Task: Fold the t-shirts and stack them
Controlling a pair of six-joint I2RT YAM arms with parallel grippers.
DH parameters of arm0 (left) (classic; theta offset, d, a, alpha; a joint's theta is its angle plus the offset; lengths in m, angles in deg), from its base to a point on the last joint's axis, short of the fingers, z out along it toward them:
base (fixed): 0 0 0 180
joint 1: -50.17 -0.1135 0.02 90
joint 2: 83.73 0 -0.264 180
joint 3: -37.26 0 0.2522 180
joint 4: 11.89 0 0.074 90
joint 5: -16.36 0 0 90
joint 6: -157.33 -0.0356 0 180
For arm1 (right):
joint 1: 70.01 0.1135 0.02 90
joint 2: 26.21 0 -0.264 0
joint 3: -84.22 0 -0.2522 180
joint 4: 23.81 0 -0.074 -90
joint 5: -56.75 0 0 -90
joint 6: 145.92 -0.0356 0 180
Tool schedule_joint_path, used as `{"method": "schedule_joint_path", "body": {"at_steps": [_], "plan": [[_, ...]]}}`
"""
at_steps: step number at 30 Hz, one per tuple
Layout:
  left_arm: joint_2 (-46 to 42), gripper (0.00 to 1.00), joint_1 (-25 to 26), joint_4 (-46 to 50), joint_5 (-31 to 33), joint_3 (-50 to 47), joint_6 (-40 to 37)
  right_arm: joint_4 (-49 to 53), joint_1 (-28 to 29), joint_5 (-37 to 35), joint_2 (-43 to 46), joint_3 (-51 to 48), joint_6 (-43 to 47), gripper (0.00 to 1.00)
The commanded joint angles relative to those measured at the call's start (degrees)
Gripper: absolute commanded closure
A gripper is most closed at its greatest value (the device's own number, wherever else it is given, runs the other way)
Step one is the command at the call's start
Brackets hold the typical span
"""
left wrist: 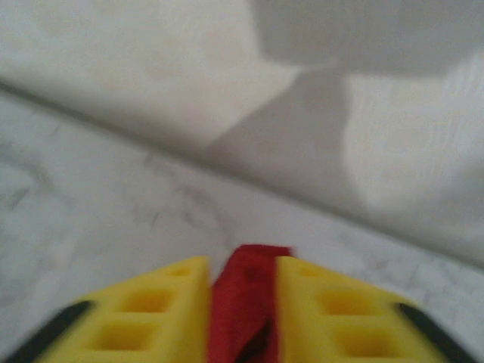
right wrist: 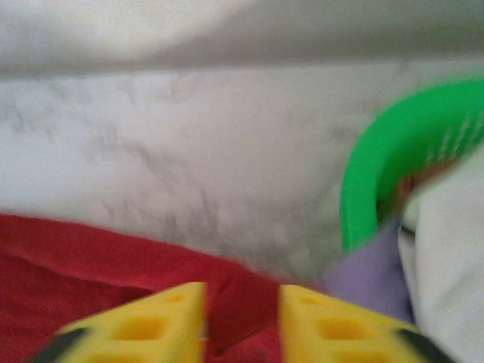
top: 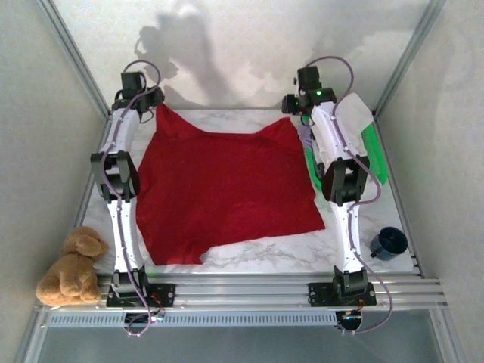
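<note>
A deep red t-shirt [top: 227, 189] lies spread flat over the middle of the marble table, its two far corners drawn up toward the back. My left gripper [top: 151, 102] hovers at the far left corner. In the left wrist view its yellow fingers [left wrist: 174, 302] stand apart, a bunched tip of red cloth [left wrist: 246, 295] loose between them. My right gripper [top: 296, 106] is at the far right corner, open, with the red shirt's edge [right wrist: 242, 302] between its fingers. A white t-shirt [right wrist: 446, 242] lies in the green basket [right wrist: 378, 166].
The green basket [top: 376, 155] stands at the right edge under my right arm, with a lilac cloth [right wrist: 363, 276] spilling from it. A dark blue cup [top: 389, 242] sits near the front right. A tan teddy bear [top: 72, 265] sits at the front left corner. The back wall is close behind both grippers.
</note>
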Motion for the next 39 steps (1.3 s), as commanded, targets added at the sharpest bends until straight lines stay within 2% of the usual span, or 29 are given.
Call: {"method": "schedule_joint_path", "body": {"at_steps": [1, 4, 10, 17, 21, 26, 31, 35, 39], "plan": [[0.91, 0.26, 0.05, 3.72, 0.13, 8.01, 3.76, 13.58, -0.39, 1.75, -0.94, 10.94, -0.08, 0.07], [-2.17, 0.21, 0.24, 3.58, 1.39, 6.46, 4.08, 10.55, -0.25, 2.11, 7.31, 0.28, -0.37, 0.06], [-13.63, 0.21, 0.33, 10.87, 3.19, -3.28, 3.50, 6.04, 0.39, -0.53, 27.79, -26.49, -3.96, 0.10], [-40.14, 0.22, 2.83, 13.83, 4.75, -35.57, 2.58, 4.62, 2.27, -0.56, 52.95, -59.42, -10.44, 0.12], [-52.47, 0.23, 6.92, 17.43, 7.11, -50.47, 3.05, 4.88, 2.80, -0.14, 63.87, -76.30, -16.89, 0.11], [-65.02, 0.23, 12.71, 17.72, 10.12, -67.96, 6.65, 5.29, 3.01, -2.23, 71.29, -92.39, -23.87, 0.19], [-75.85, 0.23, 17.59, 17.61, 12.61, -84.23, 13.40, 1.30, 2.36, -5.62, 78.00, -103.83, -29.83, 0.33], [-81.07, 0.23, 17.99, 19.91, 13.51, -88.82, 15.78, -4.52, 0.72, -4.63, 77.76, -108.72, -31.59, 0.41], [-83.06, 0.23, 17.99, 22.15, 13.82, -89.44, 16.57, -9.35, -1.86, -3.01, 73.34, -111.10, -31.63, 0.43]]}}
